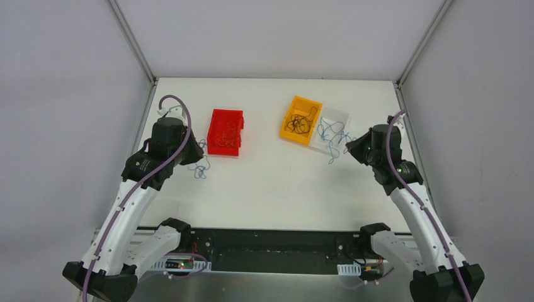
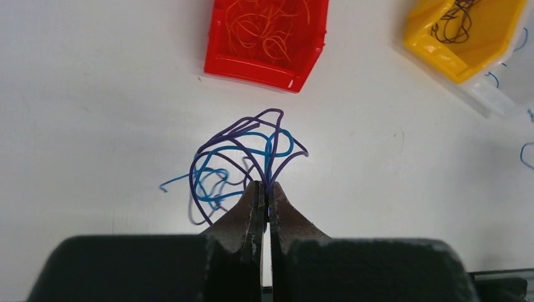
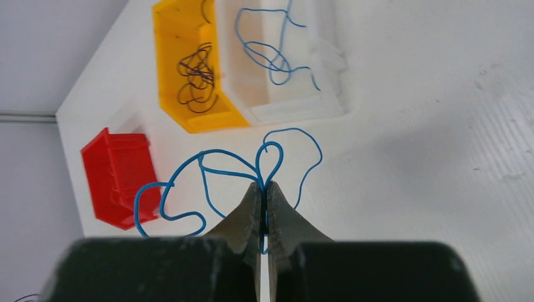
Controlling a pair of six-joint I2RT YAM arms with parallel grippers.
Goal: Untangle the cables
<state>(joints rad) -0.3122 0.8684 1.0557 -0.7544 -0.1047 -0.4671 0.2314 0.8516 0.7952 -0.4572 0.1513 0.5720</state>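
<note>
My left gripper [image 2: 265, 187] is shut on a tangle of blue and purple cables [image 2: 242, 151] that fans out from its tips above the white table. In the top view this left gripper [image 1: 198, 153] sits just left of the red bin, with blue cables [image 1: 201, 168] trailing below it. My right gripper [image 3: 264, 187] is shut on a looping blue cable [image 3: 228, 172], held in front of the white bin. Seen from above, the right gripper [image 1: 349, 146] has that blue cable [image 1: 332, 154] dangling off its tip.
A red bin [image 1: 225, 132] holds orange-red cables [image 2: 264, 28]. A yellow bin [image 1: 300, 119] holds dark cables [image 3: 196, 78]. Beside it a white bin [image 1: 332, 129] holds blue cables [image 3: 267, 56]. Frame posts stand at the table's back corners.
</note>
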